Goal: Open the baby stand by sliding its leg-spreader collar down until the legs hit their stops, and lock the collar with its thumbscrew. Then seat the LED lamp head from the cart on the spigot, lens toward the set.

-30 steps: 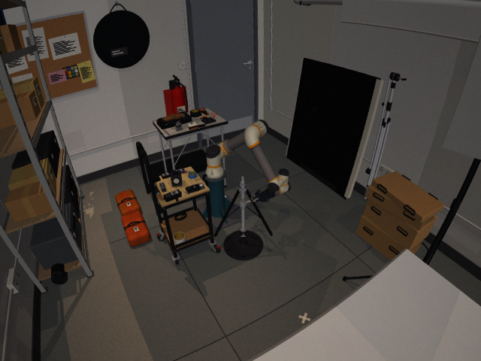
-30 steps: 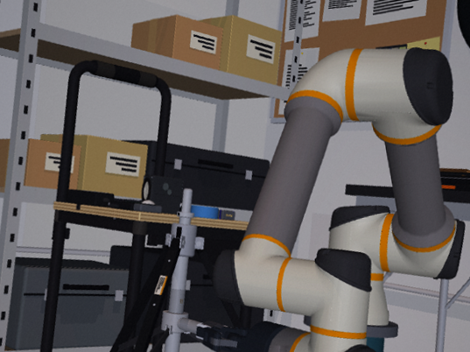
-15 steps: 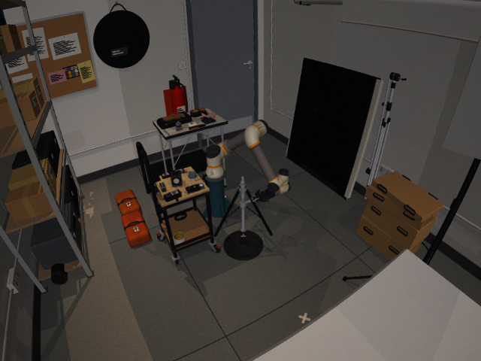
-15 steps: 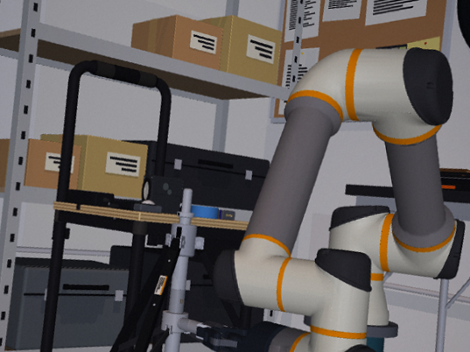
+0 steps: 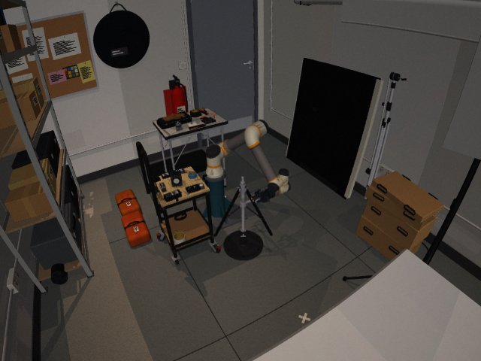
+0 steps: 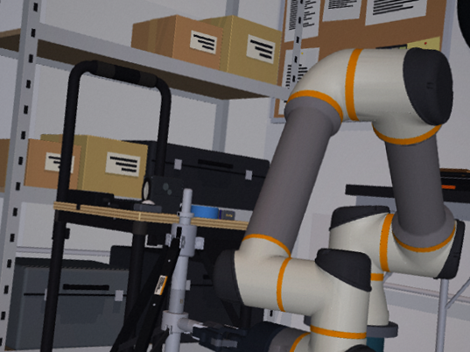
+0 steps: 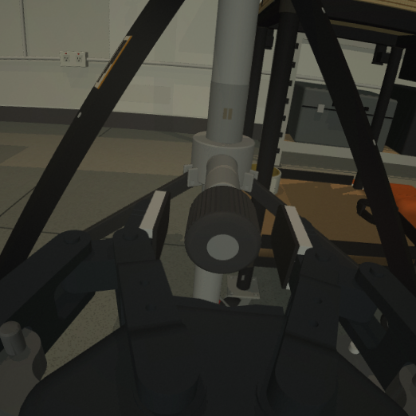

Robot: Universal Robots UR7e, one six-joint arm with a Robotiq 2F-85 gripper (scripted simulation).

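The black knurled thumbscrew [image 7: 223, 233] sticks out of the grey leg-spreader collar [image 7: 223, 157] low on the baby stand's column [image 5: 243, 206], whose black legs are spread wide. My gripper [image 7: 225, 231] is open, with a finger on each side of the thumbscrew, and holds nothing. The stand's bare spigot [image 6: 187, 197] rises at the top of the column. The LED lamp head [image 5: 176, 179] sits on the top shelf of the cart [image 5: 182, 211], left of the stand.
The cart's lower shelf carries a roll of tape [image 5: 179, 237]. Two orange cases [image 5: 132, 217] lie on the floor to its left. A round black base plate [image 5: 243, 245] sits under the stand. A black flag panel [image 5: 330, 124] and stacked wooden crates [image 5: 400, 213] stand to the right.
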